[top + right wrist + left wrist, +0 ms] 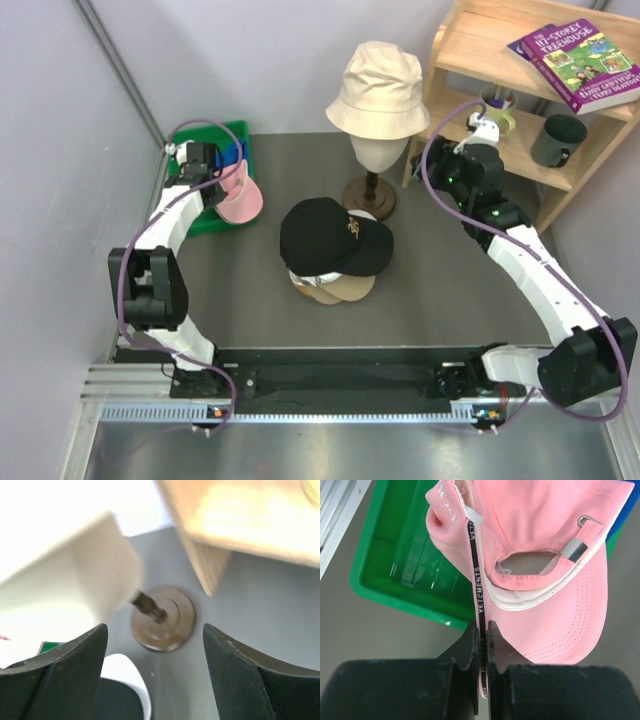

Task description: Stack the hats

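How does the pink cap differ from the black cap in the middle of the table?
The pink cap is pinched in the left gripper at the green bin; the black cap rests free on top of a pile of caps. The pink cap shows its back opening and buckle to the wrist camera; the black cap sits crown up. Both are baseball caps.

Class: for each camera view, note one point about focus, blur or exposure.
Top external: evenly lit and sharp, though the black cap shows little detail. Left wrist: the pink cap is crisp, stitching readable. Right wrist: the wooden shelf is blurred, the pale shape washes out to white, the stand base is sharper.
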